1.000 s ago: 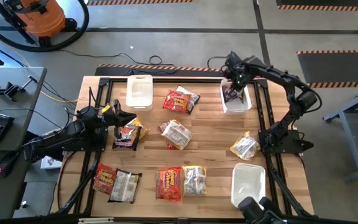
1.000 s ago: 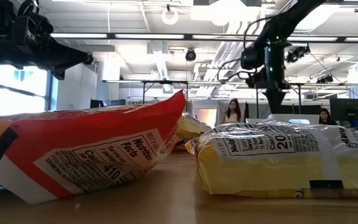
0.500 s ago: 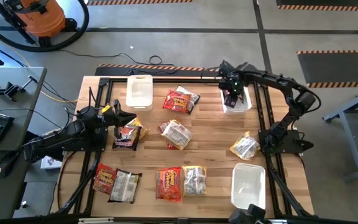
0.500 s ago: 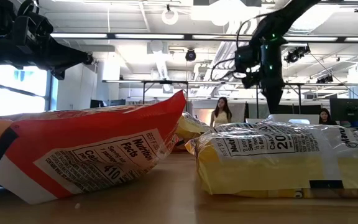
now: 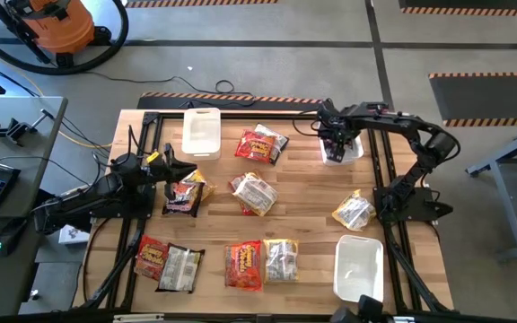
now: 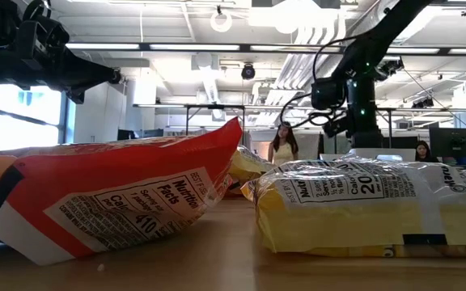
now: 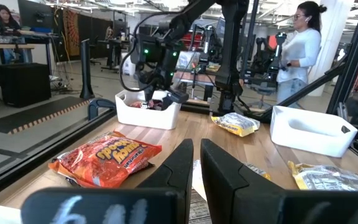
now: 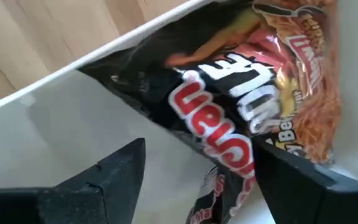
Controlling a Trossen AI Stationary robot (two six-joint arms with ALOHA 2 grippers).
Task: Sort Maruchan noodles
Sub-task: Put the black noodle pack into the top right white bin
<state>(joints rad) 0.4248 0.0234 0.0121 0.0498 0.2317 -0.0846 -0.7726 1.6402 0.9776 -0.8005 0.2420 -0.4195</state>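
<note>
A dark brown Maruchan packet (image 8: 241,118) lies inside the white bin (image 5: 352,149) at the upper right of the worktop (image 5: 308,193), directly under the right end effector (image 5: 334,144), whose fingers stand spread wide on either side of the packet, gripping nothing. The other noodle packets (image 5: 257,193) lie scattered across the wooden surface, red-orange, yellow-white and dark ones among them. Two more white bins sit on the worktop, one at upper left (image 5: 201,132), one at lower right (image 5: 359,266). The left end effector (image 5: 170,165) waits at the frame's left edge, fingers nearly closed, holding nothing.
</note>
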